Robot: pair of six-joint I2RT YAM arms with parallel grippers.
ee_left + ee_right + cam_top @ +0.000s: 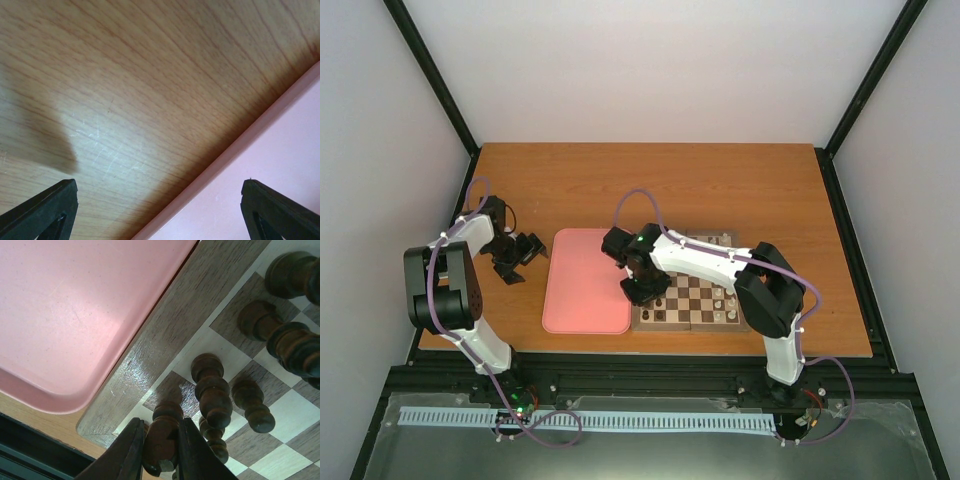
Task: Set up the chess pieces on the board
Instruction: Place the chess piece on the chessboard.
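The wooden checkered board [692,300] lies right of the pink tray [586,280]. My right gripper [646,290] hangs over the board's near left corner. In the right wrist view it [159,450] is shut on a dark brown chess piece [163,432], held just above a dark square by the board's border [165,335]. Several other dark pieces [212,390] stand upright on nearby squares. Cream-white pieces [724,298] stand on the board's right side. My left gripper [523,250] is open and empty over the table left of the tray; its fingertips [50,205] straddle the tray's edge [235,145].
The pink tray shows no pieces in it in the right wrist view [75,310]. The table's near edge and a black rail [30,440] lie just beyond the board's corner. Bare wooden table [650,185] stretches behind the board and tray.
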